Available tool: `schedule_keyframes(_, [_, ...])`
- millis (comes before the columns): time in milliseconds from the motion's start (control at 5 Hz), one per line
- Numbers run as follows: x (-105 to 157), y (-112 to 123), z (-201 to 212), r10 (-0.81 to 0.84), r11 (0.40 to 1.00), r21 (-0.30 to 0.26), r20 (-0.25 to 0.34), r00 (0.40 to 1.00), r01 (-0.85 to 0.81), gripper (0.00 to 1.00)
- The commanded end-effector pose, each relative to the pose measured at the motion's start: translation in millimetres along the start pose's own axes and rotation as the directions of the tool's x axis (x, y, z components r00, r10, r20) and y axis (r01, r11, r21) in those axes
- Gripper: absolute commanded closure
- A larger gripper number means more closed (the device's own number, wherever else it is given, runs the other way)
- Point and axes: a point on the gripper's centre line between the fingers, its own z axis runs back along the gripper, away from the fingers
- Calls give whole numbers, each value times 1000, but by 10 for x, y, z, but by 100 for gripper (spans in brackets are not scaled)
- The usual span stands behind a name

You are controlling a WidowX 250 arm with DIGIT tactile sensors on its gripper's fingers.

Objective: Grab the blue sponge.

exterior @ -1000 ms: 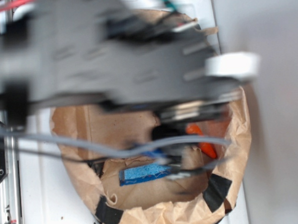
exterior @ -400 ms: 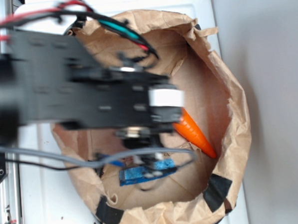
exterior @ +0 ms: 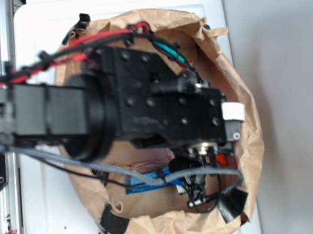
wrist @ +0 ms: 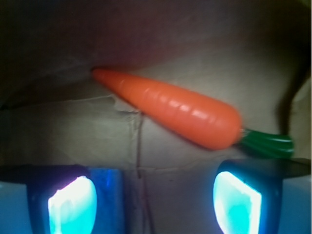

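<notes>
Gripper (wrist: pixel 155 202) jaws spread, nothing between; blue sponge (wrist: pixel 105 181) just beside left pad (wrist: pixel 68 202). Beyond, carrot (wrist: pixel 170 107) lying across brown paper (wrist: pixel 73 126) (green top right). Exterior view: arm (exterior: pixel 145 109) now further right than 0.4 s ago, covering carrot; sponge (exterior: pixel 144 184) unmoved, near edge of paper bowl (exterior: pixel 252 143).

Exterior view: taken from above, facing down on the paper-lined basket (exterior: pixel 251 143), the arm (exterior: pixel 93 117) crossing from the left and filling mid-frame. Wrist view: set above the fingers, looking down past the fingertips (wrist: pixel 239 204) at the paper floor, facing the carrot (wrist: pixel 170 107). Both views share the basket interior near its right wall.
</notes>
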Motion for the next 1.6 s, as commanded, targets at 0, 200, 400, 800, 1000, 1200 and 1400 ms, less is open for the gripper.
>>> schedule_keyframes(0, [-289,-152,-181,-117,993,0,-17,993,117,0])
schedule_keyframes(200, [-357,-66,-355,-113,993,27,17,993,113,17])
schedule_keyframes(400, [-284,15,-291,-77,997,25,52,996,76,100])
schedule_keyframes(800, [110,193,503,4,998,-58,29,1000,-2,100])
schedule_keyframes(1000, [136,380,912,58,998,-4,93,994,-58,100])
schedule_keyframes(1200, [46,598,1178,41,998,49,80,996,-45,100])
schedule_keyframes(1400, [-55,817,1321,62,996,60,149,987,-71,100])
